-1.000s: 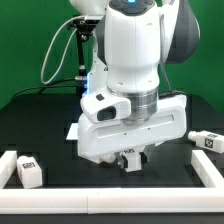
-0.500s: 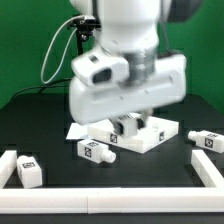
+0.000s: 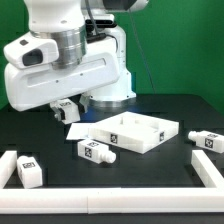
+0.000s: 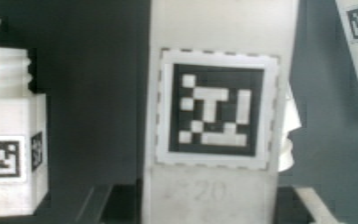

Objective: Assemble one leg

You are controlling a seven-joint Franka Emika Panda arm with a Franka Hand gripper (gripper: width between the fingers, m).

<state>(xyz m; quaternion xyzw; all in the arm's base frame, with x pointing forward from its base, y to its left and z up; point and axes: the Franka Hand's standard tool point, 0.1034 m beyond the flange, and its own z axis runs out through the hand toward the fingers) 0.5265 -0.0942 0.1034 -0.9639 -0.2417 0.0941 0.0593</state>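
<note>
Gripper: gripper (image 3: 67, 112) hangs under the white hand at the exterior view's left, well apart from the panel.
Fingers: narrow, clamped on the leg; fingertips in view below the hand, but contact is only partly visible.
Task item: the leg (image 3: 67, 104) sits betw. the fingers, tag facing the ext. camera. It appears clear of the table (image 3: 150, 185). In the wrist view it fills the centre (image 4: 217, 105), tag square-on.
Panel: white square panel (image 3: 140, 144) w/ raised rim lies flat on the table, centre-right, not touched by the arm.
Lying peg: lying peg (image 3: 95, 151) is on its side just beside the panel's front-left edge, tag up.
Right peg: right peg (image 3: 206, 141) is on its side near the panel's right corner, apart from it.
Left peg: left peg (image 3: 28, 171) lies on its side by the white border strip (image 3: 110, 205) at the front left.
Wrist view extra: ribbed-end peg (image 4: 7, 105) shows beside the leg, not touching. Cannot tell which of the loose pegs it is.
</note>
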